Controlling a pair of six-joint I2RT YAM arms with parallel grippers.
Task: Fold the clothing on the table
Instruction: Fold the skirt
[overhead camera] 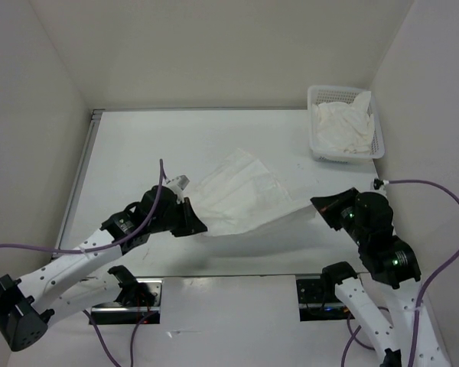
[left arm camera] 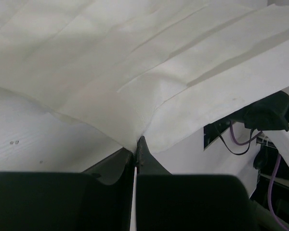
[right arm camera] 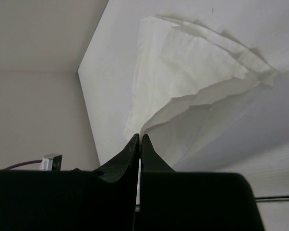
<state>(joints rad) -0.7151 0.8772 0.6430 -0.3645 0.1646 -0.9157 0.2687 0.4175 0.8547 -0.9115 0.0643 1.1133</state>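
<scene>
Top external shows pleated white clothing (overhead camera: pixel 245 200) pinched at opposite ends by left gripper (overhead camera: pixel 199 226) and right gripper (overhead camera: pixel 318 206).

A white mesh basket (overhead camera: pixel 344 156) sits in the far right corner of the table (overhead camera: pixel 153 145), close against the right wall. A crumpled white cloth (overhead camera: pixel 340 126) is heaped inside it, rising above the rim on the right side. Plain pale walls (overhead camera: pixel 214 53) close in the table on the left, back and right.
</scene>
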